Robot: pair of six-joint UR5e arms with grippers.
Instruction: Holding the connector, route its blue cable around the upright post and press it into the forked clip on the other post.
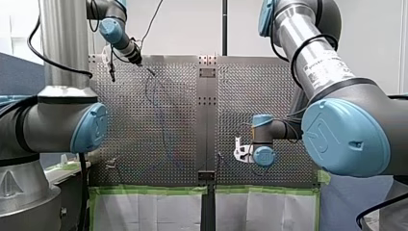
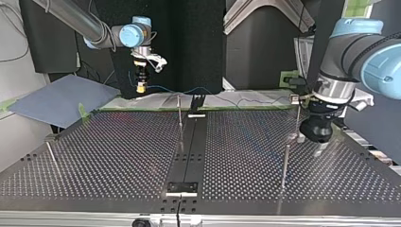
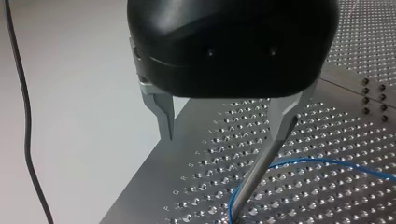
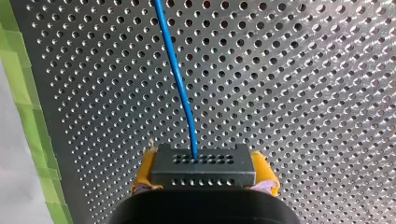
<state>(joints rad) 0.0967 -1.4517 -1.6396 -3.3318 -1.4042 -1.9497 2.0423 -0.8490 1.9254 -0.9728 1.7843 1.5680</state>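
In the right wrist view, my right gripper [image 4: 204, 173] is shut on a dark grey connector [image 4: 203, 164], its yellow pads [image 4: 144, 172] on either side. The blue cable [image 4: 176, 70] leaves the connector and runs ahead over the perforated plate. At the top view's left the same gripper [image 2: 140, 87] hangs over the table's far edge, and the cable [image 2: 201, 90] trails toward the view's right. My left gripper [image 3: 229, 128], black with metal fingers [image 3: 164, 114], stands open over a slanting upright post [image 3: 256, 172]. The post's top reaches one finger, and the cable [image 3: 308, 162] curves around its foot.
Thin posts stand on the perforated table [image 2: 118, 156]: one near the centre strip [image 2: 179, 113], one at the view's right front [image 2: 285, 163], one at the left edge [image 2: 51, 156]. Green tape [image 1: 154, 190] lines the table's near edge in the front view. A black cord [image 3: 25, 121] hangs beside my left gripper.
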